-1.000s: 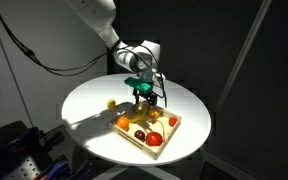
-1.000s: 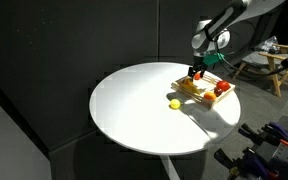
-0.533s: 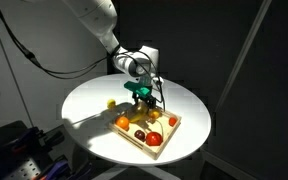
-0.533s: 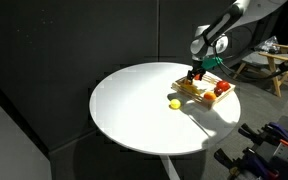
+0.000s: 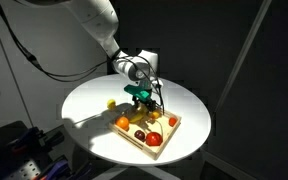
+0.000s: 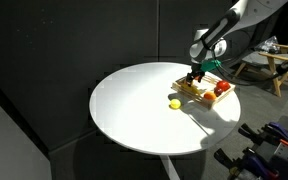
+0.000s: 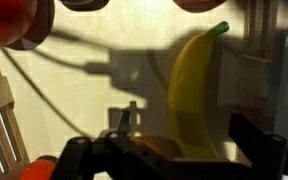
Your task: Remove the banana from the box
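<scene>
While your claw (image 7: pixel 189 138) hangs spread apart above the box (image 5: pixel 168 140), the banana (image 7: pixel 197 90) lies just below, between its jaws but nearer one; closing off-centre could squirt it sideways.

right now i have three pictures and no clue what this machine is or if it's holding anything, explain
It is a robot arm with a two-fingered end effector. Two pictures come from cameras standing around the round white table; the third looks down from the arm's wrist. A shallow wooden box of toy fruit sits on the table, with one small yellow fruit outside it. The end effector hangs open over the box, holding nothing; the wrist view shows the banana lying just beneath it.
</scene>
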`<control>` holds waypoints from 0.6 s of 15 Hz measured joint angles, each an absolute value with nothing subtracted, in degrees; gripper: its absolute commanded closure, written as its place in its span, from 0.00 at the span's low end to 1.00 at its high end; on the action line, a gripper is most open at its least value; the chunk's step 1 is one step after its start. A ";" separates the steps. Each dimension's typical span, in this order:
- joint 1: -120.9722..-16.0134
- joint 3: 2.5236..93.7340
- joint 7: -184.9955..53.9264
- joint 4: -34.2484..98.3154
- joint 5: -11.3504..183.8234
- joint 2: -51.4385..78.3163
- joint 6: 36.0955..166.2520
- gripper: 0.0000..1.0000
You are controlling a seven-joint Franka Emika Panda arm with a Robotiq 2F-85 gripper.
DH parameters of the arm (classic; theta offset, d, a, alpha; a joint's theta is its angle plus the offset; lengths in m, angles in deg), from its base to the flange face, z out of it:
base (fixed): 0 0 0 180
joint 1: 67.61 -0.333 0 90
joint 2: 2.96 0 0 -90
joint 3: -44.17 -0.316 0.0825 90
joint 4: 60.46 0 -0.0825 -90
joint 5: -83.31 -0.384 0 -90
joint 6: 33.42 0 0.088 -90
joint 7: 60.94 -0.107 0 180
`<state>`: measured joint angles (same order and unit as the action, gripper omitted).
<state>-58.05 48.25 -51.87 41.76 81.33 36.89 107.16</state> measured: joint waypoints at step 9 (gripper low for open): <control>-58.20 48.15 -52.04 39.83 81.33 39.90 108.50 0.00</control>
